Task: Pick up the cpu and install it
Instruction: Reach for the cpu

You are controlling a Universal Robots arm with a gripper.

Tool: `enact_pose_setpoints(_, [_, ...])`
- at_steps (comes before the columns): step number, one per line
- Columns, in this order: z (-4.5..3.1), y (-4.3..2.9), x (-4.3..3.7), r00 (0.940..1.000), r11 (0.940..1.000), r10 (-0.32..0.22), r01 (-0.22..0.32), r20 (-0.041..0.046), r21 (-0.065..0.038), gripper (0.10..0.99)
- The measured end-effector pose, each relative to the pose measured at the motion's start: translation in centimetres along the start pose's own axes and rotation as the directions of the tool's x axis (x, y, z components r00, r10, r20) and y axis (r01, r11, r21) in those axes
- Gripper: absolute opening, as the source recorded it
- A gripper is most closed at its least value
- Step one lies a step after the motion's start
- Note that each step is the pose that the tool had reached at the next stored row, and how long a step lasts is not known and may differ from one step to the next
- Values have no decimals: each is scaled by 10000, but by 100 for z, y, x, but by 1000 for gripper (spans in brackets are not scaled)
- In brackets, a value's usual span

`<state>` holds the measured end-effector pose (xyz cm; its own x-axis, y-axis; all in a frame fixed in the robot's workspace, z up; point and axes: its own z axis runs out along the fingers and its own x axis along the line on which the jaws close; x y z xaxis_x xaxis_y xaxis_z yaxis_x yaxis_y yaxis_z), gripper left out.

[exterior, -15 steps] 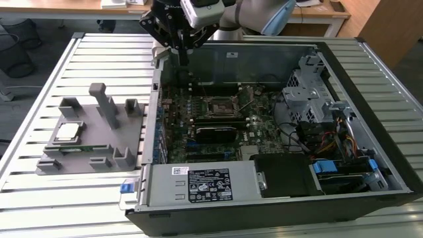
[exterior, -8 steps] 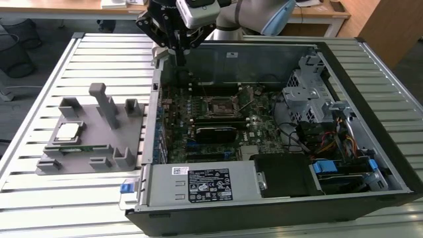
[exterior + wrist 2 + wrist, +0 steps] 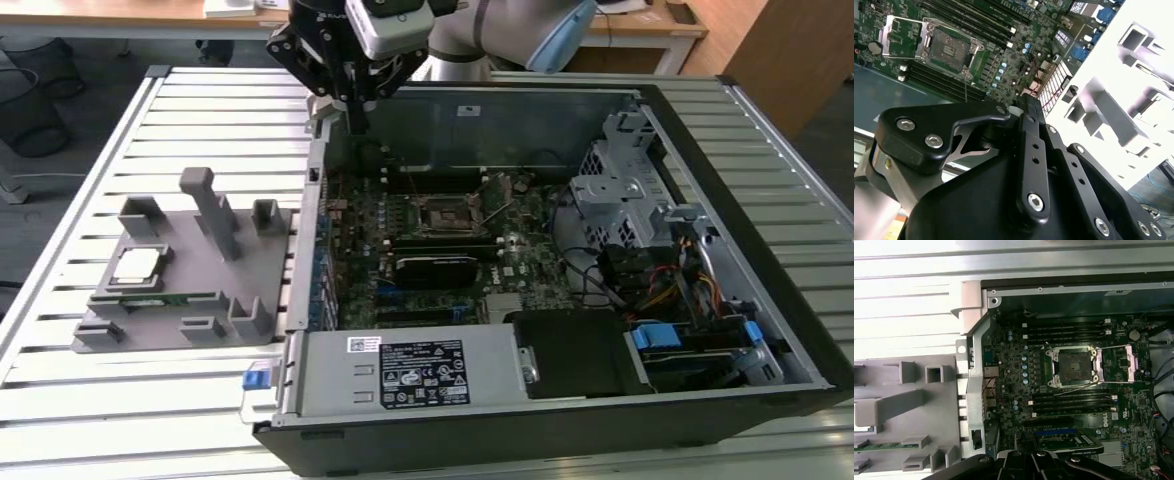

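— Gripper (image 3: pixel 356 118) state, exterior view?
— Mine hung closed and empty above the case's (image 3: pixel 534 125) back edge; cpu (image 3: pixel 138 263) lay on the grey holder (image 3: pixel 100 335), outside the case, exterior view's left.
— Second wrist view?
— Fingertips (image 3: pixel 1029 120) met, clamping nothing; socket (image 3: pixel 949 47) stood open.
— First wrist view?
— Socket (image 3: pixel 1074 365) open there too.

cpu (image 3: pixel 138 264): small flat square chip with a silvery-white top plate and a thin darker rim. It is seated plate-up in a shallow recess of the grey holder (image 3: pixel 147 318), at the exterior view's left and outside the open computer case (image 3: pixel 561 420). It appears to lie flat, edges roughly square to the holder. The green memory stick (image 3: pixel 154 298) lies just beside it on the near side. The cpu is well apart from the motherboard socket (image 3: pixel 441 215).
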<state>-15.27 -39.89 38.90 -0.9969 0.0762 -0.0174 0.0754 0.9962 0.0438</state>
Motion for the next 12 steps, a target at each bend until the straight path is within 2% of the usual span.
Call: enact_pose_setpoints(12, [17, -9, 108, 10000, 10000, 1, -1, -28, 3, 106])
